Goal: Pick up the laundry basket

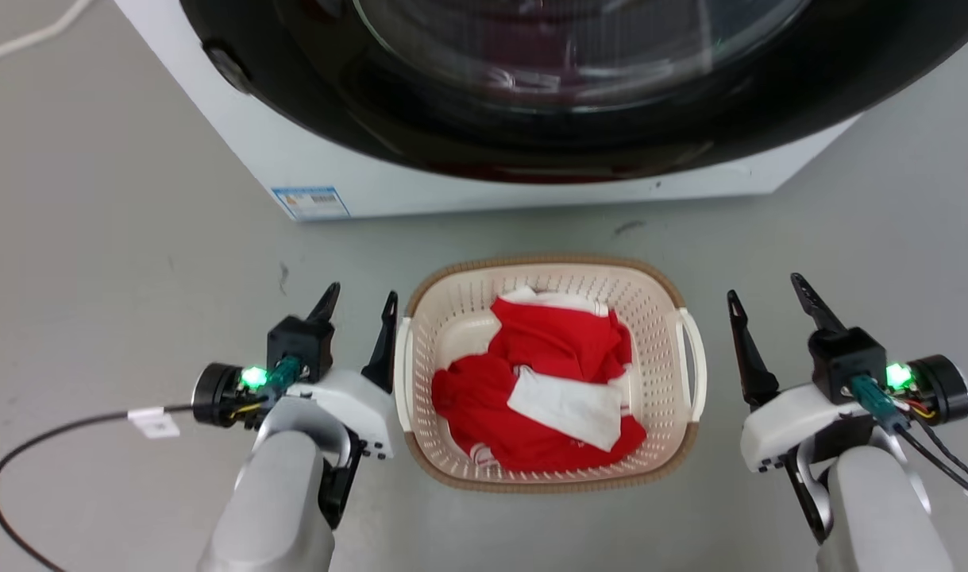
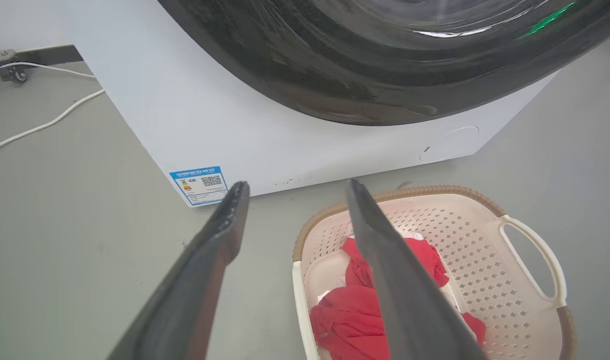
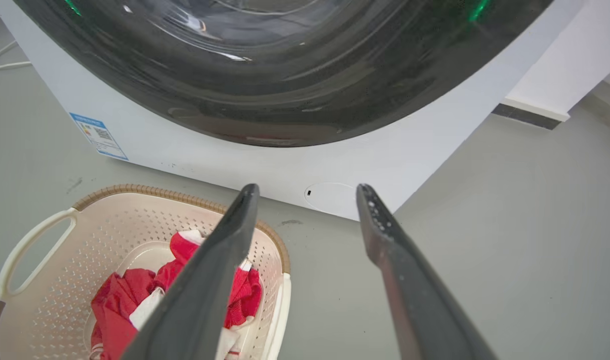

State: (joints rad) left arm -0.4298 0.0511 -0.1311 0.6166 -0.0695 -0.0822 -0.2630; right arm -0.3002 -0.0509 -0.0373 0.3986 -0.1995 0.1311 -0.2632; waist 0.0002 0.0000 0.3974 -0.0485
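Overall, the grey floor [image 1: 94, 262] takes up most of my head view. On it stands the white washing machine [image 1: 333, 159], whose dark round door [image 1: 531, 103] spans the top of that view. Directly in front of the machine, with a strip of floor between them, sits the laundry basket [image 1: 452, 318], upright on the floor and centred between my two arms. Its brown woven-look rim runs all round the top, and a white handle shows on each side: the left handle [image 1: 402, 373] and the right handle [image 1: 694, 361]. Inside, below the rim, lies a crumpled red garment [image 1: 547, 353] with white patches. My left gripper [image 1: 363, 292] is open, its fingers spread with nothing between them. Its inner finger stands just beside the left handle, and I cannot tell whether the two touch. My right gripper [image 1: 764, 286] is likewise spread wide and empty, near the right handle with bare floor showing between them. Both pairs of fingers point toward the machine. A blue-bordered label [image 1: 310, 202] is stuck at the lower left corner of the machine's front. A thin black cable [image 1: 23, 461] loops over the floor from my left wrist, and a white cord [image 1: 31, 36] lies on the floor at the far upper left.
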